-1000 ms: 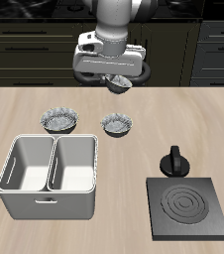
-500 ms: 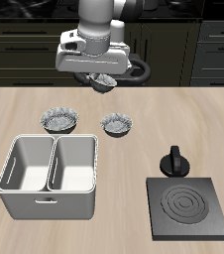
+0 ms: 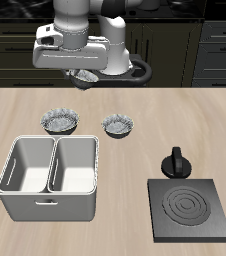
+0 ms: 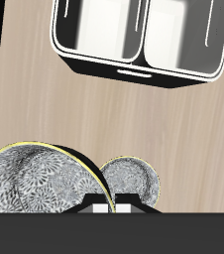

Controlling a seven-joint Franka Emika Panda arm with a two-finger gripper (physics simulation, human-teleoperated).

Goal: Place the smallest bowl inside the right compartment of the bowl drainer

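Gripper [image 3: 83,78] raised above the table, clasping the smallest grey-and-white patterned frilly bowl [image 3: 85,78], behind the light grey two-bin plastic bowl drainer [image 3: 48,199].

The robot's gripper [image 3: 82,76] hangs high above the back of the wooden table [image 3: 185,115], closed around a small grey-and-white patterned bowl [image 3: 85,78]. Two alike patterned bowls, one larger [image 3: 60,121] and one mid-sized [image 3: 118,125], rest behind the light grey two-bin bowl drainer [image 3: 50,177]. A black square stove plate [image 3: 189,209] lies well apart.

Two patterned bowls sit on the table [image 3: 145,140]: the large bowl [image 3: 60,121] and the mid bowl [image 3: 118,125], near each other. A black stove plate [image 3: 189,208] (with knob [image 3: 175,162]) lies nearer the front edge.
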